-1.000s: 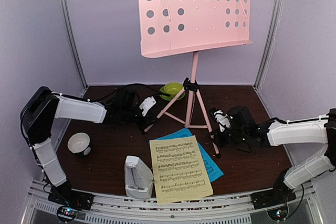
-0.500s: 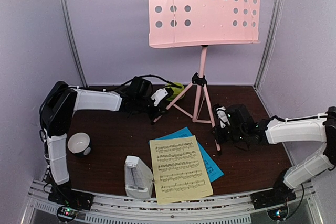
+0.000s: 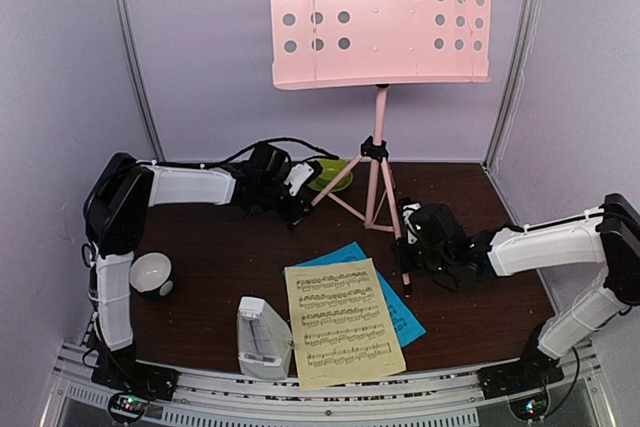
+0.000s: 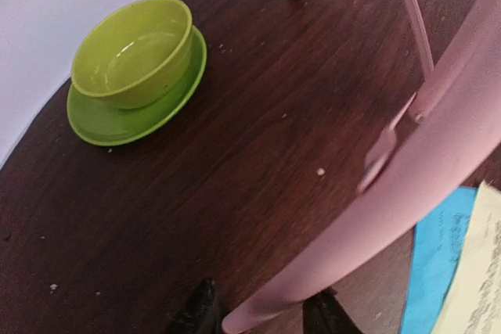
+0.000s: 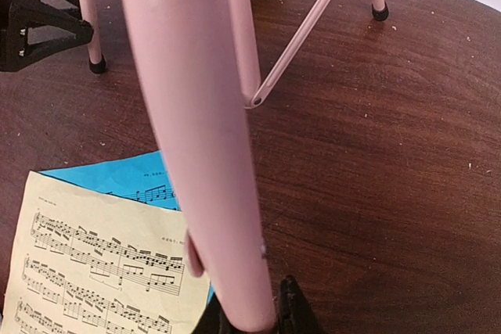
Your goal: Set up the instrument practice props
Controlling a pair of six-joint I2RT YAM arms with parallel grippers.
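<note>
Standing at the far middle of the desk (image 3: 480,317), the pink music stand (image 3: 378,17) is upright on its tripod, its punched panel high against the back wall. The left gripper (image 4: 262,314) is open around the leg that runs toward the far-left corner. The right gripper (image 5: 252,317) is pinched on the leg that comes toward the near edge. In the right wrist view the pink tube sits tight between the dark fingers.

By my reckoning the job is in its early part. The stand looks placed, or nearly so, and both arms are busy with it. Nothing rests on its panel. The yellow page (image 3: 345,322) lies flat at the middle of the near edge, on top of the blue page (image 3: 404,315), which pokes out to its right and far side. The metronome (image 3: 263,337) stands just left of them, close to the near edge. I would guess the pages have yet to go up on the stand, and the metronome may yet need setting near it.

Counting: one stand with three legs, two pages (one yellow, one blue), one metronome, two arms. Also a green bowl (image 4: 133,52) on its saucer (image 4: 117,127) toward the far edge, just beside the left gripper, and a white bowl (image 3: 150,272) near the left edge.
</note>
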